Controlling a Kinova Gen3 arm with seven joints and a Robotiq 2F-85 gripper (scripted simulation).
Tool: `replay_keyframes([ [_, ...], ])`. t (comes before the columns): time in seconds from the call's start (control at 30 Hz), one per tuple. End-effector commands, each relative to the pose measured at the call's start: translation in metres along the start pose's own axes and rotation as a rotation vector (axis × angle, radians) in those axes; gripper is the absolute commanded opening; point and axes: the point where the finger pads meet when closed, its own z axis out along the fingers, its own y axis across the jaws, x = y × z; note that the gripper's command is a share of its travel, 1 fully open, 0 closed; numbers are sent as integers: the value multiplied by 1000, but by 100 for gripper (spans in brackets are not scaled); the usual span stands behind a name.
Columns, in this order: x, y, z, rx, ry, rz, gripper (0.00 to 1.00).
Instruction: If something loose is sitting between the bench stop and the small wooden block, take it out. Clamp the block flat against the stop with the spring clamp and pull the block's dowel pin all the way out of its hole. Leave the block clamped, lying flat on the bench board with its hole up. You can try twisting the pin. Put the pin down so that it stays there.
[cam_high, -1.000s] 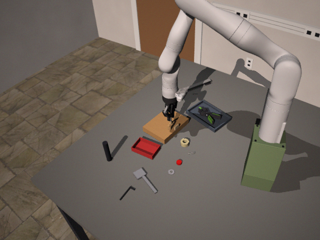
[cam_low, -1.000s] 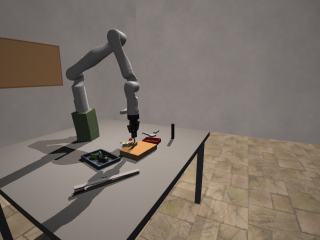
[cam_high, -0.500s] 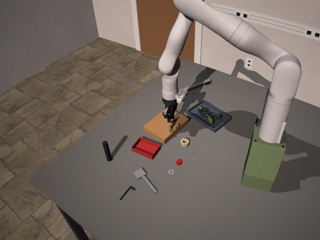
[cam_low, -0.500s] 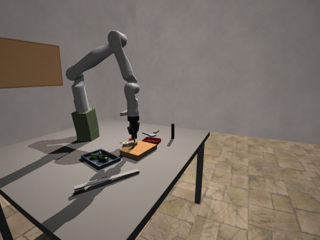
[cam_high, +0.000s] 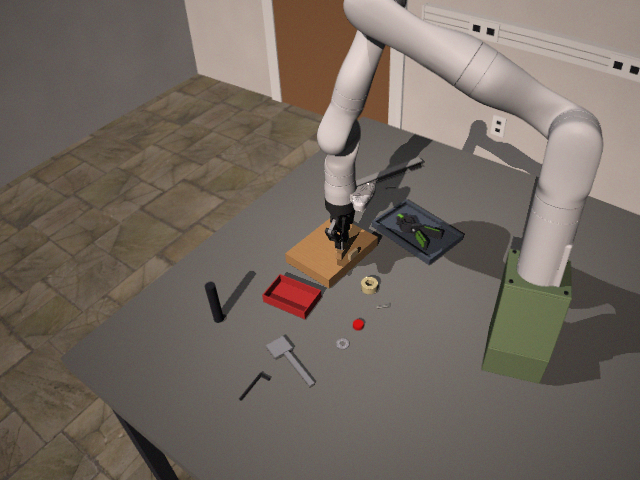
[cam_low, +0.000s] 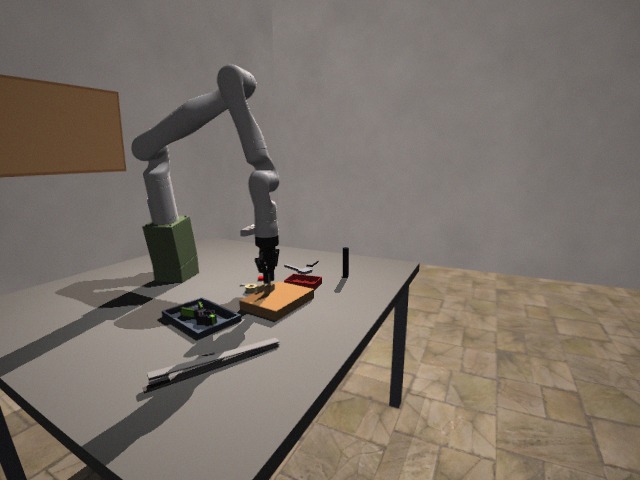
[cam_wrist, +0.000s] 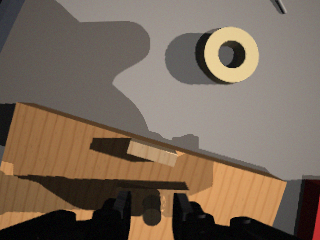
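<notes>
Wrist view puts a dark, round-ended piece, most likely the dowel pin (cam_wrist: 152, 214), between your gripper (cam_high: 338, 246) (cam_low: 267, 280) (cam_wrist: 151, 208). The fingers stand partly apart, with a gap showing on each side, so you have nothing clamped. The pin looks close to upright, over the bench board (cam_high: 305, 250) (cam_low: 294, 295) (cam_wrist: 245, 200); how deep it sits, you cannot tell.

A pale upright piece (cam_high: 354, 252) (cam_wrist: 152, 152), probably the bench stop, lies between the pin and the board's edge facing the tape roll (cam_high: 369, 283) (cam_low: 250, 288) (cam_wrist: 231, 54), its long axis running roughly along that edge. Closing would squeeze roughly parallel to it. But the spring clamp (cam_high: 421, 238) (cam_low: 208, 314) lies in the dark tray (cam_high: 447, 248) (cam_low: 178, 324), just off a board corner, so pulling now could drag the block along.
</notes>
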Motion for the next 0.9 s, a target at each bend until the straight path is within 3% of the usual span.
replay_keyframes([
  [0.0, -1, 0, 2, 0, -2, 0, 34],
  [0.87, -1, 0, 8, 0, -2, 0, 34],
])
